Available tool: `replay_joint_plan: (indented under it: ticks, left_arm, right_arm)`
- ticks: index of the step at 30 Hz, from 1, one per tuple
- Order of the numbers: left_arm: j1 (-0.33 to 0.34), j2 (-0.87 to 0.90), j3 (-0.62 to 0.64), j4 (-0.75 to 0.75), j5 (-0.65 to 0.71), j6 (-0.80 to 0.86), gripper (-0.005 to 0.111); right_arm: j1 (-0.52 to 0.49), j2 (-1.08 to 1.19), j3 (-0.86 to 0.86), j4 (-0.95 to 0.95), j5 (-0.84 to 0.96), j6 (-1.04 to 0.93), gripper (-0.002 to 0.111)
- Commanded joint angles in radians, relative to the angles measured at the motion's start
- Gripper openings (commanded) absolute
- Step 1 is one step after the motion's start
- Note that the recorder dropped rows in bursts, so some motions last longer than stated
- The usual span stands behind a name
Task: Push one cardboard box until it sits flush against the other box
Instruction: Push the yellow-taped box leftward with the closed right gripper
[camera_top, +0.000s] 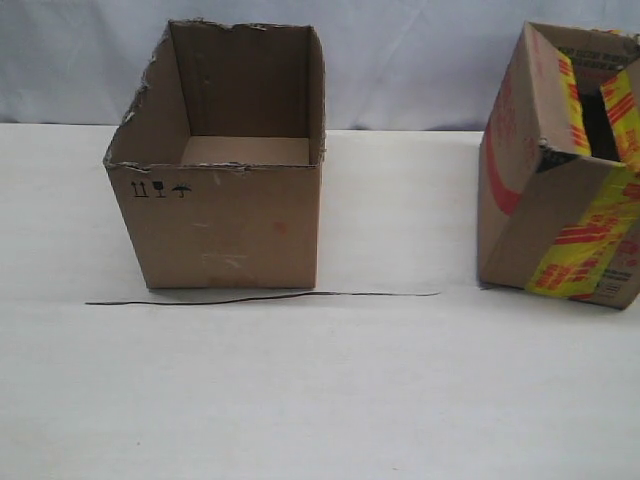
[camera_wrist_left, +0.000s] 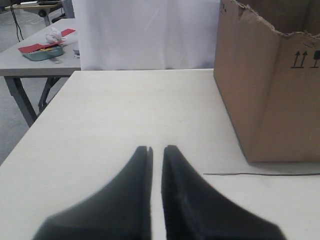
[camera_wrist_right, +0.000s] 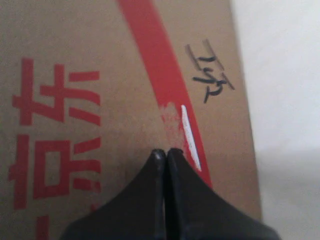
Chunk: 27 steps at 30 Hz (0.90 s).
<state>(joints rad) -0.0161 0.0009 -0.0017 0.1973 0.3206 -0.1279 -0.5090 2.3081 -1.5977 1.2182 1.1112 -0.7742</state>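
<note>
The cardboard box (camera_top: 545, 215) with yellow, red-printed tape stands at the right edge of the exterior view, turned at an angle. The other box (camera_top: 225, 215), plain brown with torn top edges and open on top, stands left of centre, a wide gap of table between the two. Neither arm shows in the exterior view. My right gripper (camera_wrist_right: 166, 151) is shut and empty, its tips right at the red-printed side of the cardboard box (camera_wrist_right: 115, 75). My left gripper (camera_wrist_left: 157, 148) is shut with only a slit between its fingers, low over the table, the other box (camera_wrist_left: 270, 90) ahead and to one side.
A thin black line (camera_top: 260, 297) lies on the white table (camera_top: 320, 400) along the front of the plain box. A white backdrop (camera_top: 400, 60) hangs behind. The left wrist view shows a grey side table (camera_wrist_left: 30, 65) beyond the table's edge.
</note>
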Motion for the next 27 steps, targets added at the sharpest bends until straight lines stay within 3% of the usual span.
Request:
replay_joint_plan:
  ticks: [1, 20, 27]
  left_arm:
    - [-0.008, -0.001, 0.002, -0.007, -0.012, -0.004, 0.000]
    - [-0.008, -0.001, 0.002, -0.007, -0.012, -0.004, 0.000]
    - [-0.008, -0.001, 0.002, -0.007, -0.012, -0.004, 0.000]
  right_arm:
    - [0.083, -0.003, -0.006, 0.021, 0.003, -0.042, 0.000]
    - [0.324, -0.003, -0.006, 0.046, -0.093, -0.072, 0.000]
    - [0.264, -0.014, -0.054, 0.047, -0.143, -0.065, 0.000]
